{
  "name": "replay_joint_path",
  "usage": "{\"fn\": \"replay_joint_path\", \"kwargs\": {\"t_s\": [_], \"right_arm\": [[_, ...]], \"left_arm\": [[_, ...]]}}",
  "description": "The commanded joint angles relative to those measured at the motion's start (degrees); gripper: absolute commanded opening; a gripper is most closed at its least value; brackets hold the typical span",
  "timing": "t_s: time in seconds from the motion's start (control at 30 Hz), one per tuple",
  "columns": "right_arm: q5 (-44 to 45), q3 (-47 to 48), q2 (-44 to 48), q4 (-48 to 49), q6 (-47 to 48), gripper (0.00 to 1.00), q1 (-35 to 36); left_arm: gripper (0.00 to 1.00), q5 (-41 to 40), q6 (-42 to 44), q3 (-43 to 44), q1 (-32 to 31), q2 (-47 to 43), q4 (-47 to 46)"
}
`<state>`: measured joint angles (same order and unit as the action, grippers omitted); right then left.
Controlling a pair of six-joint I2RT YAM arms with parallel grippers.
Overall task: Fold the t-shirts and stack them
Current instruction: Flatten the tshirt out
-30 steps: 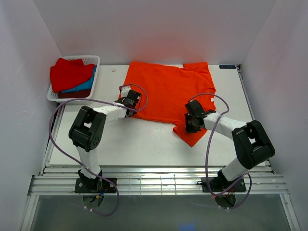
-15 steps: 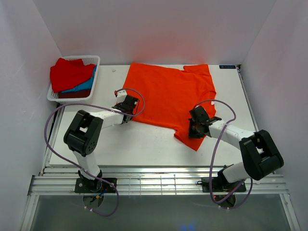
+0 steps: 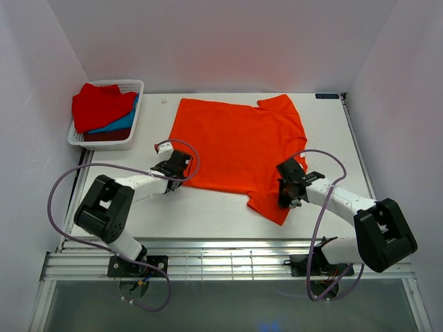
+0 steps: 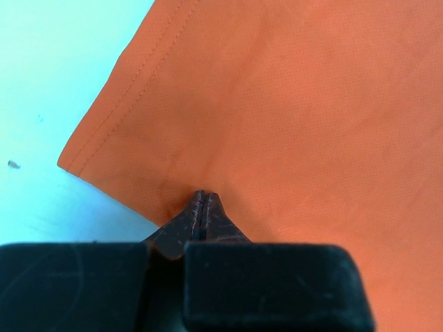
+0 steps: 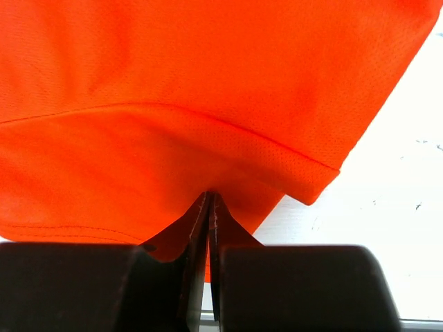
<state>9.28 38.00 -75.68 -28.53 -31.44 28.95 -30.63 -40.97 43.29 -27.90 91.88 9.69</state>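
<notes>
On table (image 3: pixel 208 214) | left pincer (image 4: pixel 203 199) clamps orange t-shirt (image 3: pixel 239 145) hem corner | right pincer (image 5: pixel 210 200) clamps near-right edge

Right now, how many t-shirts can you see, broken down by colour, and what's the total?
Orange-red t-shirt, spread on the table: 1
Red t-shirt, on top in the basket: 1
Blue t-shirt, under the red one: 1
Dark maroon t-shirt, only an edge showing: 1
Total: 4

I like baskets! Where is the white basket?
In the top view, the white basket sits at the far left corner of the table, left of the orange shirt, with a red shirt inside.
</notes>
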Motion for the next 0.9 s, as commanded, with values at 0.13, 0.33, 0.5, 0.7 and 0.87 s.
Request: {"fn": "replay_joint_path", "kwargs": {"t_s": [0.13, 0.33, 0.5, 0.7, 0.87], "right_arm": [[1.43, 0.93, 3.08, -1.52, -0.64, 0.08, 0.41], [6.88, 11.29, 1.33, -3.63, 2.26, 0.08, 0.14], [10.84, 20.7, -4.55, -2.76, 5.51, 0.08, -0.91], [9.27, 25.11, -11.5, 1.81, 7.27, 0.08, -3.02], [2.77, 24.14, -16.78, 7.26, 7.53, 0.08, -3.2]], "left_arm": [[0.0, 5.49, -2.53, -3.03, -3.21, -6.42, 13.68], [0.0, 4.18, -6.83, -1.9, -8.39, -14.0, 20.79], [0.0, -0.3, -5.88, 1.27, -8.75, -17.44, 21.16], [0.0, -3.47, -2.01, 9.61, -8.75, -8.13, 18.18], [0.0, -3.12, -0.95, 12.96, -8.75, 1.98, 15.8]]}}
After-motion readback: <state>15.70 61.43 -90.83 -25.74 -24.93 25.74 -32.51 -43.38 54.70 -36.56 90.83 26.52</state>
